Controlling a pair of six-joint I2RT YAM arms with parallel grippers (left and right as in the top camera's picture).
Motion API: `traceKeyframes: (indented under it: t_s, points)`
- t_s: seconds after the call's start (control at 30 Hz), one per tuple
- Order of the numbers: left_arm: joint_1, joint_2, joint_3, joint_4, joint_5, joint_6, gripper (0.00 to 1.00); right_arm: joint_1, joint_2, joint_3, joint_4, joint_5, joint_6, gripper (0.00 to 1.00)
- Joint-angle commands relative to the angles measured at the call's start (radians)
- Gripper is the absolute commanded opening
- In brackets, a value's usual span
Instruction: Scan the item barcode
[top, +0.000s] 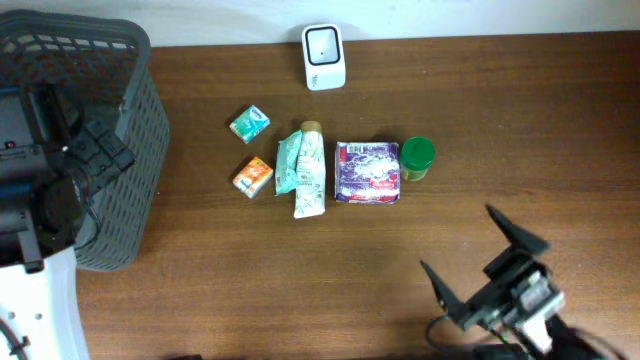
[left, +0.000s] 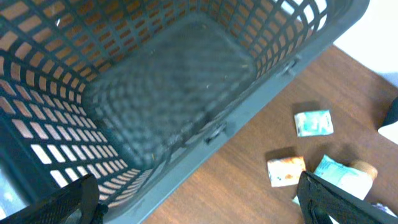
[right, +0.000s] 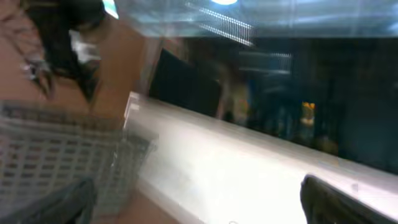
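- Row of items, mid-bench: the task names no single one. I take the tube (top: 309, 170) as a likely candidate. It lies flat with its long axis running from far edge to near edge, cap toward the far edge, where the scanner (top: 324, 57) stands.
- Left pincer (left: 196, 200): spread fully wide, holding nothing, above the basket (top: 140, 120) at the bench's left edge.
- Right pincer (top: 472, 258): equally wide, holding nothing, near the near-right corner and well apart from the row.
- Risk, crowding: the teal pouch (top: 289, 162) lies against the tube and the purple packet (top: 367, 172) sits just beside it, so a grasp could drag a neighbour along.
- Risk, barcode: I see none facing up, so a lifted item may reach the scanner with the wrong face.
- Risk, sight: my right wrist camera looks away from the bench, so I get no close view for the approach.
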Motion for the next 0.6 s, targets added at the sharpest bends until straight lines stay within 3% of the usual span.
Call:
traceKeyframes:
  t_s: [0.0,0.13,0.2,0.33,0.4,0.43,0.47,0.57]
  points:
    - [0.006,-0.013,0.001,-0.002,0.003,-0.012,0.99,-0.005,0.209,0.256,-0.336,0.025,-0.224,0.99]
    - [0.006,-0.013,0.001,-0.002,0.003,-0.012,0.99,-0.005,0.547,0.653,-0.795,0.246,-0.229,0.98]
    - [0.006,-0.013,0.001,-0.002,0.003,-0.012,0.99,-0.005,0.69,0.822,-0.982,0.249,-0.229,0.98]
    - [0.006,-0.013,0.001,-0.002,0.003,-0.012,0.99,-0.005,0.896,0.952,-1.241,-0.229,-0.229,0.98]
    - [0.006,-0.013,0.001,-0.002,0.003,-0.012,0.99,-0.005,0.982,0.952,-1.227,-0.347,-0.227,0.98]
    - [0.006,-0.013,0.001,-0.002,0.003,-0.012,0.99,-0.005,1.027,0.953,-1.167,-0.341,-0.11,0.98]
    - [0.006,-0.013,0.001,-0.002,0.003,-0.012,0.99,-0.005,1.051,0.954,-1.135,-0.277,0.001,0.98]
    - [0.006,-0.013,0.001,-0.002,0.003,-0.012,0.99,0.049,1.138,1.035,-1.268,0.401,0.235,0.99]
